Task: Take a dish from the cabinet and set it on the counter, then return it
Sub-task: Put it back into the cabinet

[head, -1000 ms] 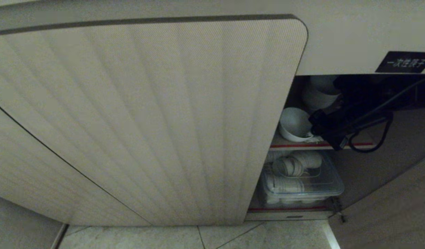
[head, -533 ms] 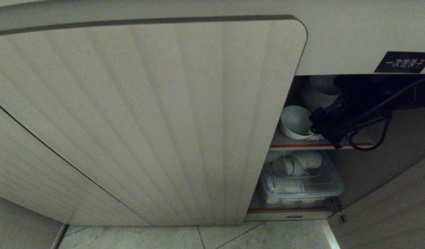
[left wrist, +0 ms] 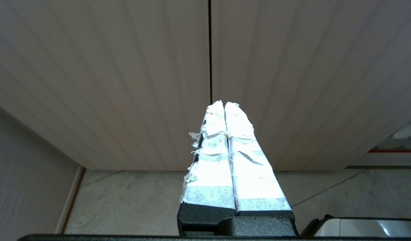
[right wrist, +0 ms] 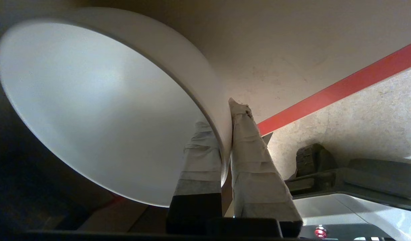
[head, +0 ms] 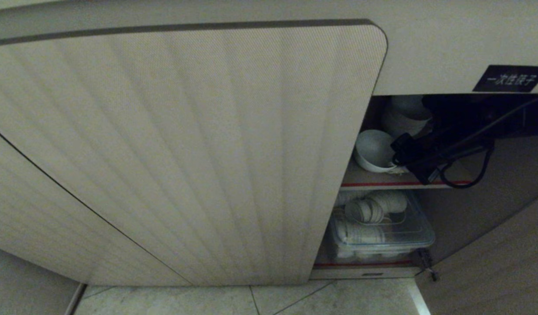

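The cabinet (head: 185, 153) stands with its right door open. At about two o'clock in the head view, the bowl (head: 374, 151) has shifted slightly toward the stacked bowls (head: 406, 116) on the red-edged shelf (head: 382, 181) since a second ago. It is round, with no long axis; its mouth tilts toward ten o'clock. The right gripper (right wrist: 225, 134) pinches its rim. The left gripper (left wrist: 224, 107), parked outside, is clenched empty.

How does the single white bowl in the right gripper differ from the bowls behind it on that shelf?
The single small white ceramic bowl is tilted, its rim pinched by the right gripper; the white bowls behind sit untouched, deeper on the red-edged shelf. The single bowl is alone; those look nested. All are plain white.
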{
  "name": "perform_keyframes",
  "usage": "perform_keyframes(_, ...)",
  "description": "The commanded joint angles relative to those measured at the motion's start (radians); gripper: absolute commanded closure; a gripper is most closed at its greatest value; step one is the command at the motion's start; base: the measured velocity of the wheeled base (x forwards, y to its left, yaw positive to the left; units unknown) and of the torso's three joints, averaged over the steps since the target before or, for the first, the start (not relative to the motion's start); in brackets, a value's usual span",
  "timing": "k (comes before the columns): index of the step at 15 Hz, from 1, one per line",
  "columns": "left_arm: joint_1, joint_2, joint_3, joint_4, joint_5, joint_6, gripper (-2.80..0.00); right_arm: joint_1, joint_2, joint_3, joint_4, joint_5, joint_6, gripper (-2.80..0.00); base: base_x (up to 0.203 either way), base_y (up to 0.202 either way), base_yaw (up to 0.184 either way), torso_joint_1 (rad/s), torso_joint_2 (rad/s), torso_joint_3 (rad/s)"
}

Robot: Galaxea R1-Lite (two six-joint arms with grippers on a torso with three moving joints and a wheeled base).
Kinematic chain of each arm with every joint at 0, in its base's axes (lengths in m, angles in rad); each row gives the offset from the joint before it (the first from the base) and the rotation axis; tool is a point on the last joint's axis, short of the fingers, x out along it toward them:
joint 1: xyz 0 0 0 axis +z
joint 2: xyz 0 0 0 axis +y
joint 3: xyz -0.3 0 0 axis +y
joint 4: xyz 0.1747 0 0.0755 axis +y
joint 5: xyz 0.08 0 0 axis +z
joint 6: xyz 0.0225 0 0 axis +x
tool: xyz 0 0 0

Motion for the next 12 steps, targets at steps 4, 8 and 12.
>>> perform_keyframes(4, 0.001, 0.0, 0.0, 0.0, 0.0, 0.0, 0.0, 0.001, -0.006, -0.005, 0.007, 0.003, 0.007, 0.0, 0.0, 0.0, 0.0, 0.0, 0.0, 0.0)
perform_keyframes(8, 0.001, 0.0, 0.0, 0.0, 0.0, 0.0, 0.0, 0.001, -0.003, 0.0, 0.006, 0.003, 0.006, 0.0, 0.0, 0.0, 0.0, 0.0, 0.0, 0.0)
perform_keyframes(12, 0.001, 0.0, 0.0, 0.0, 0.0, 0.0, 0.0, 0.001, 0.001, 0.002, 0.007, 0.003, 0.007, 0.0, 0.0, 0.0, 0.0, 0.0, 0.0, 0.0)
